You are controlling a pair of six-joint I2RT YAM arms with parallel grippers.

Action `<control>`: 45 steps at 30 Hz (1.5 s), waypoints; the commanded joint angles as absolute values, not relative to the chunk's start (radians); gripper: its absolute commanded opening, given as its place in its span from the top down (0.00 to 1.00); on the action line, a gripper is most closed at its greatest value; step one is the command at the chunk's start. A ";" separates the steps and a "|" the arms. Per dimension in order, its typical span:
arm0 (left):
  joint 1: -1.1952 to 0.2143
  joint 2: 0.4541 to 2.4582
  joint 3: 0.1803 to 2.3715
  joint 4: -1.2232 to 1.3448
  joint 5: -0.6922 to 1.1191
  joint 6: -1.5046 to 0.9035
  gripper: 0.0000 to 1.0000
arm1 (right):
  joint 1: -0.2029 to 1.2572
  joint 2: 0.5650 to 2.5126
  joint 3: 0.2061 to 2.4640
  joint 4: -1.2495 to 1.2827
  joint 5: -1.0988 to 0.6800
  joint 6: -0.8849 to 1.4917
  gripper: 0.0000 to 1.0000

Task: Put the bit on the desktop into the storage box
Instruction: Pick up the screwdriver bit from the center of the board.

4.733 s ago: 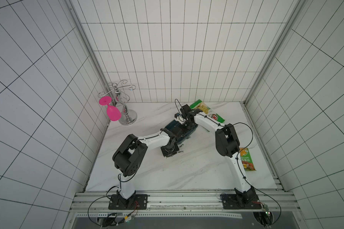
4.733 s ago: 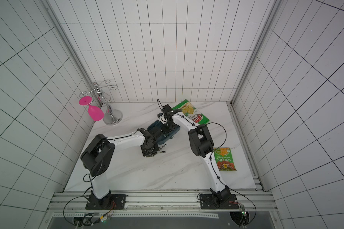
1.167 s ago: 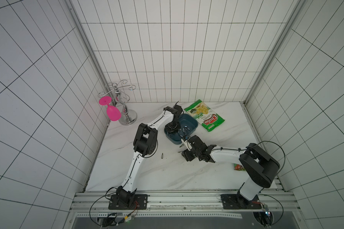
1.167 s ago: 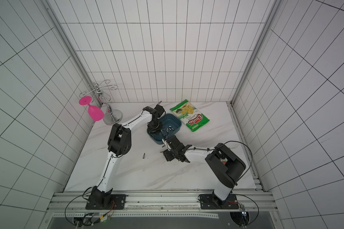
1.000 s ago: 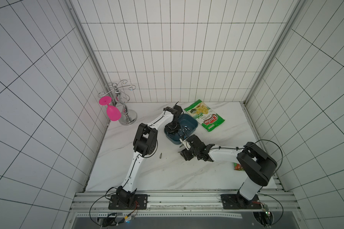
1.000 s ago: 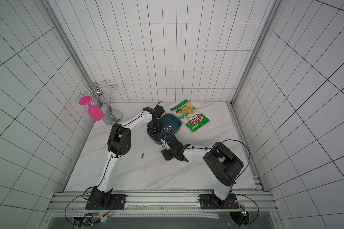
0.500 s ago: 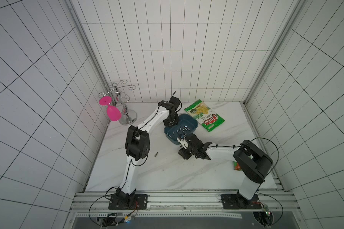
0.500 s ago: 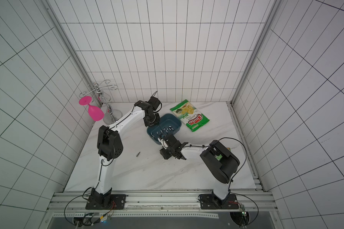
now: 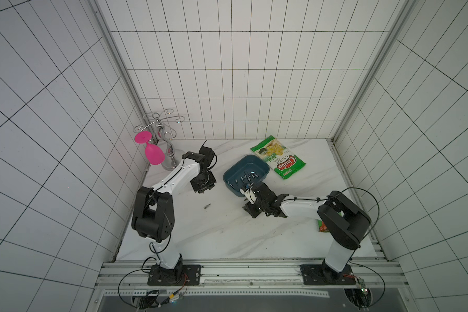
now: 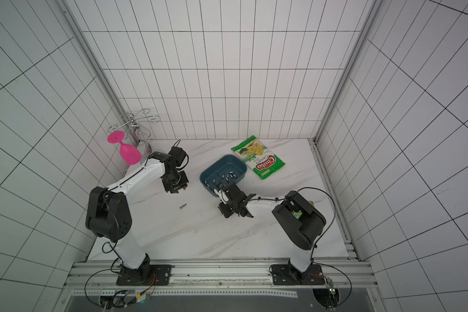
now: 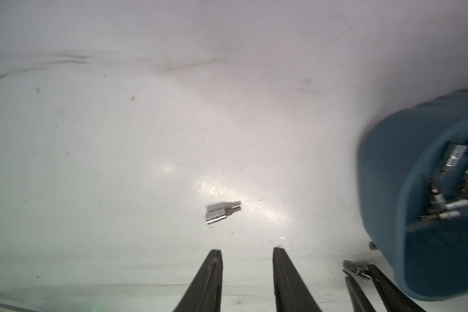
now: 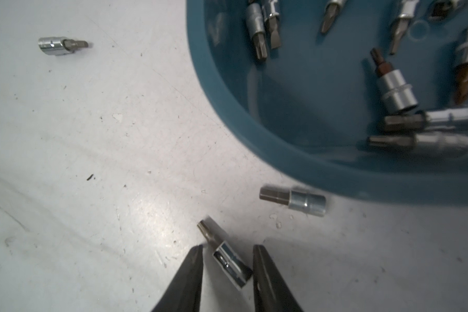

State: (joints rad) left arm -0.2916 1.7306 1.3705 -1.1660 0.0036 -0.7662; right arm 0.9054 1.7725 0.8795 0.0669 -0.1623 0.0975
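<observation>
Bit (image 12: 223, 256) inside right gripper (image 12: 227, 247), apparently unclamped

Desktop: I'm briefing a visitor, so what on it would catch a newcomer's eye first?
The pink glass hanging from the silver rack in the far left corner. Then the teal storage box holding bits in the middle of the desktop, with the green chips bag beside it, and the right gripper straddling a loose bit.
</observation>
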 commanded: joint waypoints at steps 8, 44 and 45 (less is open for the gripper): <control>-0.217 1.702 1.189 -1.008 0.060 -0.722 0.60 | 0.920 1.794 0.887 -0.021 -0.184 0.094 0.72; -0.148 2.033 1.402 -0.903 0.096 -0.832 0.49 | 0.920 1.827 0.914 -0.062 -0.204 0.089 0.77; -0.154 2.026 1.394 -0.904 0.093 -0.830 0.49 | 0.919 1.830 0.916 -0.063 -0.204 0.090 0.77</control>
